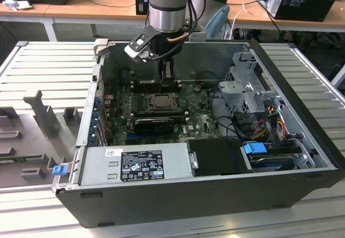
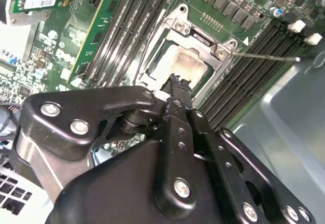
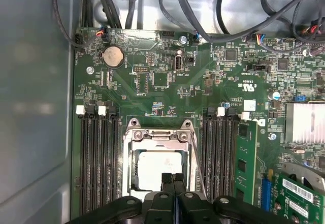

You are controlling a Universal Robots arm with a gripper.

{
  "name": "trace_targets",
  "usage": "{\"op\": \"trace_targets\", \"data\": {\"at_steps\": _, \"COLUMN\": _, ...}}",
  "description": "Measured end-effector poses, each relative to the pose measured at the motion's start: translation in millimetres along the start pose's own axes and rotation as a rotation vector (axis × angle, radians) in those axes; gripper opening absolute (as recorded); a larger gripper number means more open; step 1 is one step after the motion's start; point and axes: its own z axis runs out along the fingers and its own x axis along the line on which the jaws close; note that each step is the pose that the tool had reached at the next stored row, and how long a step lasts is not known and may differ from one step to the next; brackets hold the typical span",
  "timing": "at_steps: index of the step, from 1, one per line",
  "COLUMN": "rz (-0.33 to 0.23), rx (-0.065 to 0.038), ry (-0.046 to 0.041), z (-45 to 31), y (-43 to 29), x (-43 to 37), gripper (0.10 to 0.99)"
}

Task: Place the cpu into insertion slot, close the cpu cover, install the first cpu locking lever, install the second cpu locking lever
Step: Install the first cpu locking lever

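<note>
Pale silver-beige square cpu [image 3: 158, 169] seated in black square insertion slot [image 3: 133, 173] on green motherboard [image 3: 167, 56]. Grey metal frame cpu cover [image 3: 157, 135] lies flat around it. Black pincer [image 3: 172, 177] clenched, empty, tips over cpu face. Thin wire lever [image 2: 264, 57] juts sideways.

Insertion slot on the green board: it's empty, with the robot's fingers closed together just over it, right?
Not empty. The first wrist view shows the cpu already lying in the insertion slot. The rest holds: the fingers are closed together just over it.
</note>
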Motion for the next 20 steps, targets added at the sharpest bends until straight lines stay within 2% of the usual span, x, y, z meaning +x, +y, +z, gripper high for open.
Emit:
{"op": "trace_targets", "data": {"at_steps": 7, "rz": 0.0, "rx": 0.0, "ry": -0.0001, "z": -16.8, "y": 0.2, "x": -0.8, "gripper": 0.106}}
{"op": "trace_targets", "data": {"at_steps": 9, "rz": 0.0, "rx": 0.0, "ry": 0.0, "z": -26.4, "y": 0.3, "x": -1.3, "gripper": 0.106}}
{"op": "trace_targets", "data": {"at_steps": 11, "rz": 0.0, "rx": 0.0, "ry": 0.0, "z": -32.5, "y": 0.4, "x": -1.7, "gripper": 0.106}}
{"op": "trace_targets", "data": {"at_steps": 14, "rz": -0.004, "rx": 0.0, "ry": -0.0006, "z": -32.8, "y": 0.4, "x": -1.7, "gripper": 0.106}}
{"op": "trace_targets", "data": {"at_steps": 20, "rz": -0.1, "rx": -0.005, "ry": -0.0002, "z": -32.5, "y": -0.4, "x": -1.6, "gripper": 0.106}}
